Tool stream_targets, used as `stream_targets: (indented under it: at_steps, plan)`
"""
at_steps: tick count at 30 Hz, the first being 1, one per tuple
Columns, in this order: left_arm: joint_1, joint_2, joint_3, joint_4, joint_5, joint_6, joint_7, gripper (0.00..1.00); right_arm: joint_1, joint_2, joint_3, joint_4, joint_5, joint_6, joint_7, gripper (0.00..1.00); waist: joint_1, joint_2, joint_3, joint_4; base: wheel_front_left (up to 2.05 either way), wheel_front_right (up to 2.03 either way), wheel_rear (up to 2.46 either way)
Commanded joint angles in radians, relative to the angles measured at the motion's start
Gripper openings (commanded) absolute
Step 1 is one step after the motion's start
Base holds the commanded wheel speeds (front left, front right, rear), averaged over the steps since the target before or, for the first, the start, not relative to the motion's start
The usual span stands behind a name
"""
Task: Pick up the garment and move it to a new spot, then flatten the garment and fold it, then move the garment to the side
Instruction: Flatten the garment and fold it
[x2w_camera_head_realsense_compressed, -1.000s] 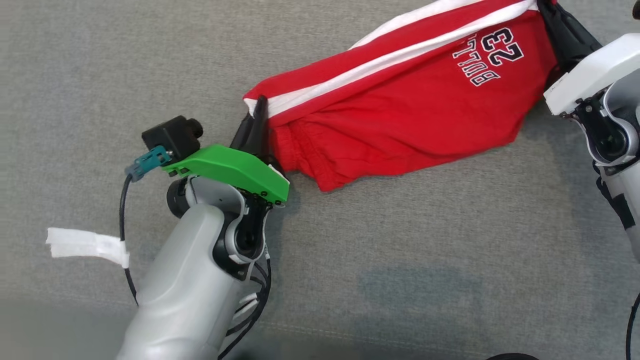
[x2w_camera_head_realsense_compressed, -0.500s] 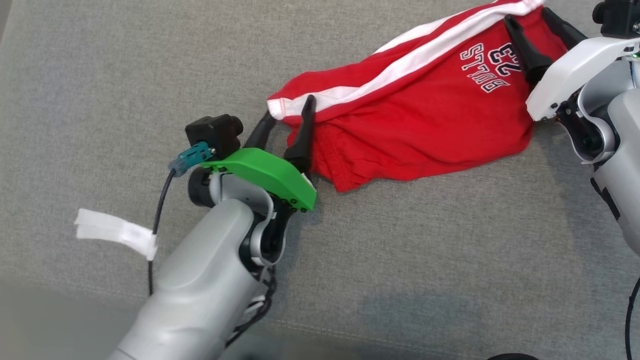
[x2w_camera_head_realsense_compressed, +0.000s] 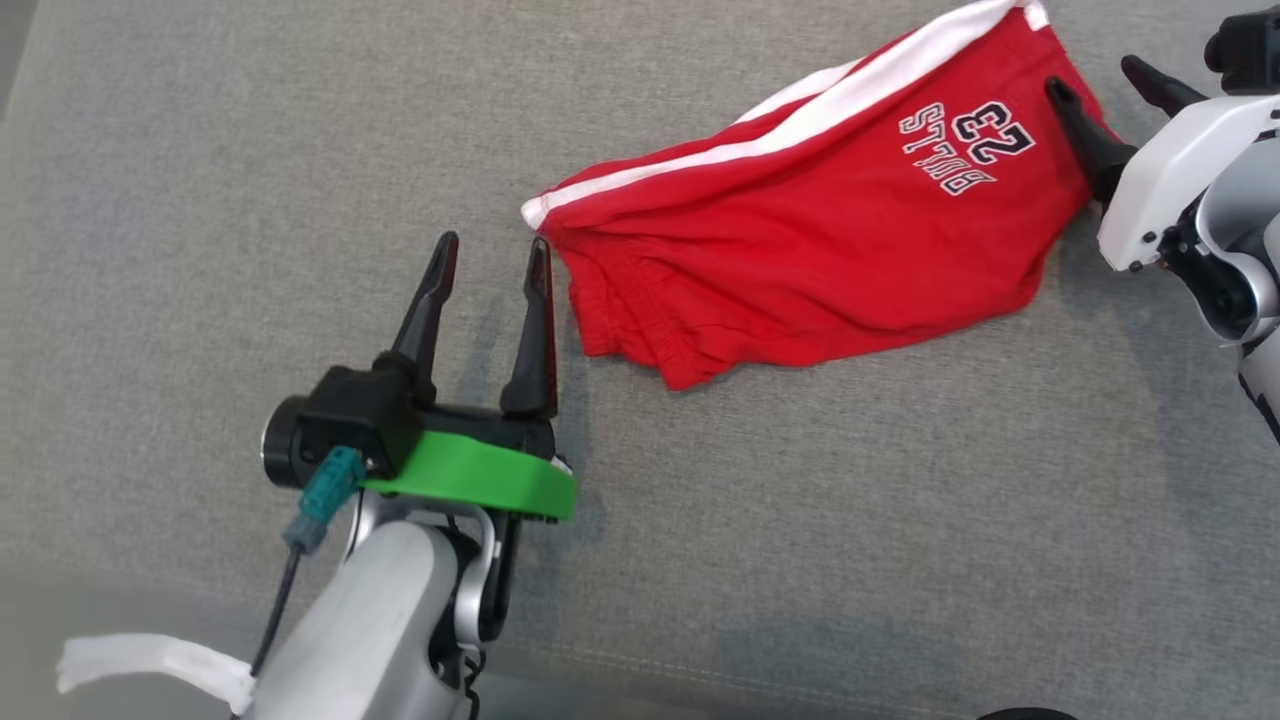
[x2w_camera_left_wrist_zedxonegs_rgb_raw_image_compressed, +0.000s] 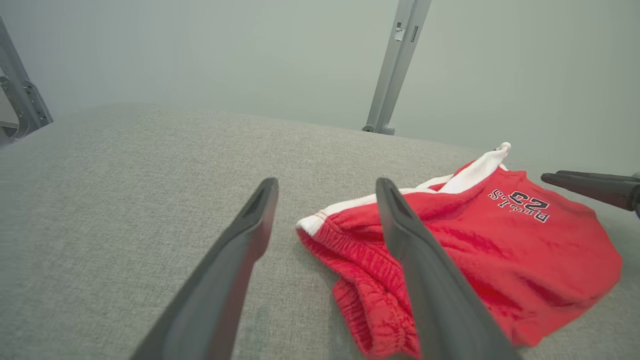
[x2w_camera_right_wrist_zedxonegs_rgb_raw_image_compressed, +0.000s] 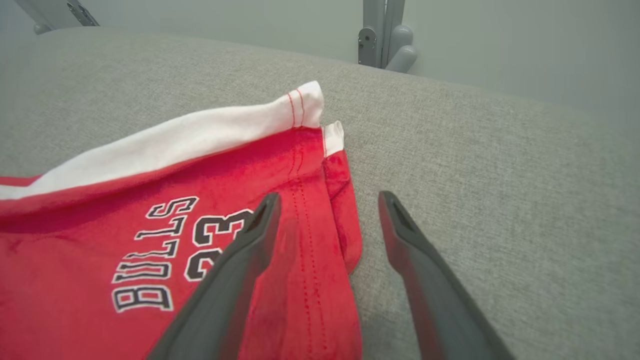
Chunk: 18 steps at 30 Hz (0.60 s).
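The shorts (x2w_camera_head_realsense_compressed: 800, 230) now lie free on the grey surface (x2w_camera_head_realsense_compressed: 300, 120), between the two end effectors. Both have just let go. The left end effector (x2w_camera_head_realsense_compressed: 495, 241) stands released just beside the waistband corner, and the right end effector (x2w_camera_head_realsense_compressed: 1092, 74) is released astride the hem edge. The move seems done, so flattening is likely next.

left gripper (x2w_camera_head_realsense_compressed: 493, 241): I'm watching it releasing the garment (x2w_camera_head_realsense_compressed: 800, 240), jaws spreading wide, backing off to just beside the waistband corner | right gripper (x2w_camera_head_realsense_compressed: 1092, 74): also letting go, jaws parting at the printed end | garment: no longer being stretched between them, settling slack on the grey fabric surface (x2w_camera_head_realsense_compressed: 800, 520)
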Motion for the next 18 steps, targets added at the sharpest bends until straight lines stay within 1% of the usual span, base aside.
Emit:
stream_targets:
  at_steps: [1,2,3,5,10,11,12,14,18]
  plan:
    - [0.02,-0.017,0.014,-0.011,0.026,-0.006,-0.002,1.0,0.008,-0.007,-0.009,0.011,-0.008,0.0,0.011,1.0,0.0,0.0,0.027,0.034,0.0,0.0,0.0]
    - [0.035,-0.028,0.023,-0.014,0.047,-0.014,-0.002,1.0,0.009,-0.005,-0.011,0.02,-0.013,0.0,0.022,1.0,0.0,0.0,0.031,0.043,0.0,0.0,0.0]
    - [0.061,-0.058,0.043,-0.014,0.074,-0.039,-0.002,1.0,0.006,-0.004,-0.018,0.042,-0.029,0.0,0.041,1.0,0.0,0.0,0.037,0.062,0.0,0.0,0.0]
    - [0.076,-0.082,0.064,-0.008,0.101,-0.07,-0.002,1.0,-0.003,-0.011,-0.024,0.069,-0.055,0.0,0.051,1.0,0.0,0.0,0.038,0.08,0.0,0.0,0.0]
    - [0.115,-0.128,0.108,0.004,0.173,-0.158,-0.002,1.0,0.016,0.023,-0.035,0.134,-0.033,0.0,0.119,1.0,0.0,0.0,0.025,0.106,0.0,0.0,0.0]
    - [0.124,-0.133,0.112,0.007,0.192,-0.176,-0.002,1.0,0.025,0.032,-0.034,0.138,-0.019,0.0,0.132,0.67,0.0,0.0,0.019,0.107,0.0,0.0,0.0]
    - [0.136,-0.138,0.115,0.013,0.202,-0.192,-0.002,1.0,0.037,0.043,-0.03,0.136,-0.002,0.001,0.147,0.0,0.0,0.0,0.012,0.105,0.0,0.0,0.0]
    - [0.165,-0.143,0.126,0.027,0.213,-0.219,-0.002,1.0,0.057,0.046,-0.029,0.127,0.038,0.002,0.171,0.0,0.0,0.0,-0.007,0.094,0.0,0.0,0.0]
    - [0.215,-0.148,0.154,0.044,0.263,-0.256,-0.002,1.0,0.076,0.065,-0.073,0.122,0.119,0.0,0.192,0.0,0.0,0.0,-0.062,0.044,0.0,0.0,0.0]
